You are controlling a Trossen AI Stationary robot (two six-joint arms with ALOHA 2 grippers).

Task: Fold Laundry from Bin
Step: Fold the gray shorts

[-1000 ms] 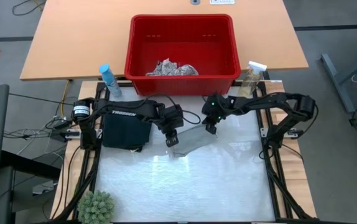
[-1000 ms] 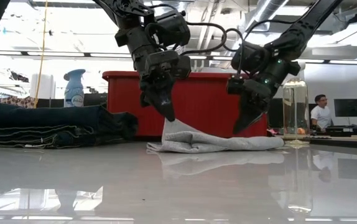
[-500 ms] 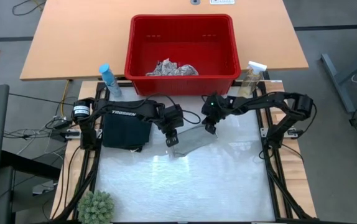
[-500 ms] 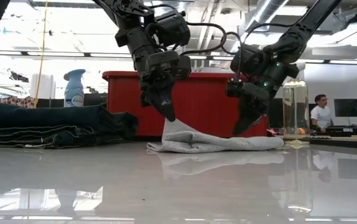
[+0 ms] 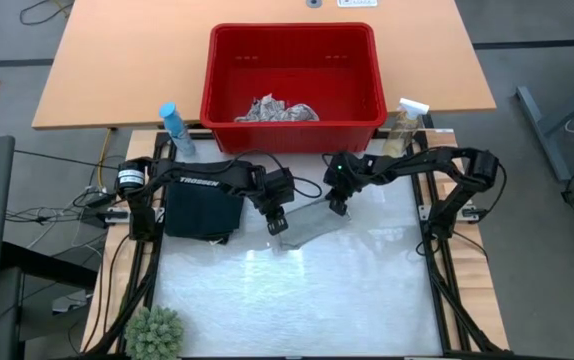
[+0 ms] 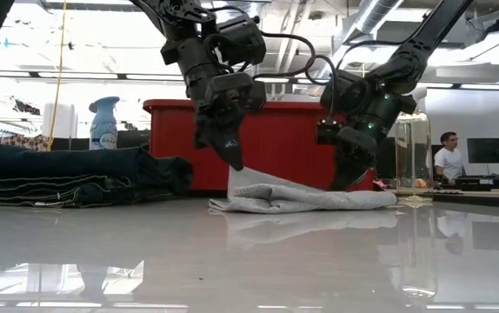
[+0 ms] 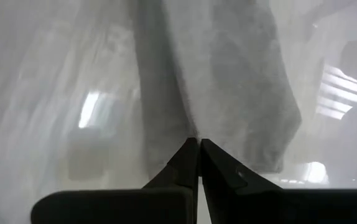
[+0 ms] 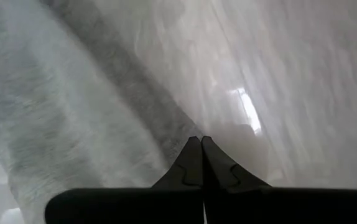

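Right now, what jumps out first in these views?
The big red bin at the table's far edge, with a white leaf-print cloth in it. In front of it, the left gripper and right gripper, both shut, are at opposite ends of a small grey cloth on the glossy table. Folded dark trousers lie left.

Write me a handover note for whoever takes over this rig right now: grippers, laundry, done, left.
Left gripper: shut, at the raised end of the grey cloth; whether it pinches the cloth is unclear.
Right gripper: shut, at the cloth's other end.
Dark trousers: folded, on the left side of the table.
Leaf-print cloth: crumpled in the red bin.
Done: trousers.
Left: finish the grey cloth, then fold the leaf-print cloth.
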